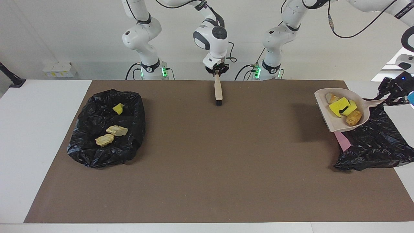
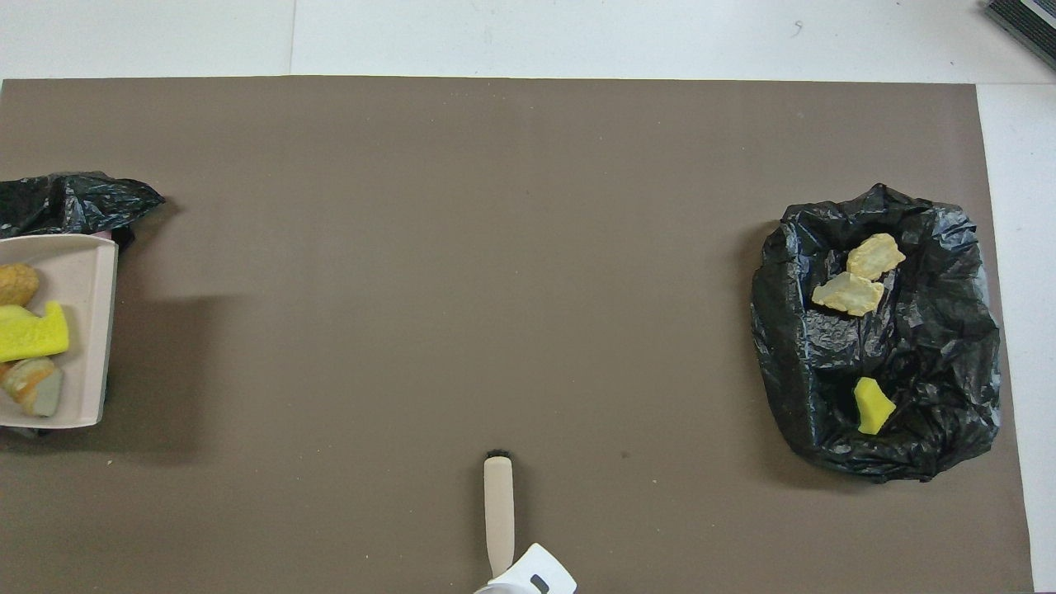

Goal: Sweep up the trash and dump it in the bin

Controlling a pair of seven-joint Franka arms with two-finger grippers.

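My left gripper (image 1: 389, 97) is shut on the handle of the beige dustpan (image 1: 323, 108) and holds it up over a black-bagged bin (image 1: 372, 145) at the left arm's end of the table. The pan (image 2: 87, 330) carries trash: yellow sponge chunks (image 1: 339, 106), a brown lump (image 1: 353, 118) and a tan lump (image 1: 331, 97). My right gripper (image 1: 217, 73) is letting go of the beige brush (image 1: 218, 92), bristles down on the mat close to the robots. The brush also shows in the overhead view (image 2: 498, 511).
A second black-bagged bin (image 1: 97, 155) stands at the right arm's end of the brown mat (image 1: 207, 161). It holds a yellow chunk (image 1: 118, 108) and two tan lumps (image 1: 117, 130). A pink rim (image 1: 343, 141) shows under the dustpan.
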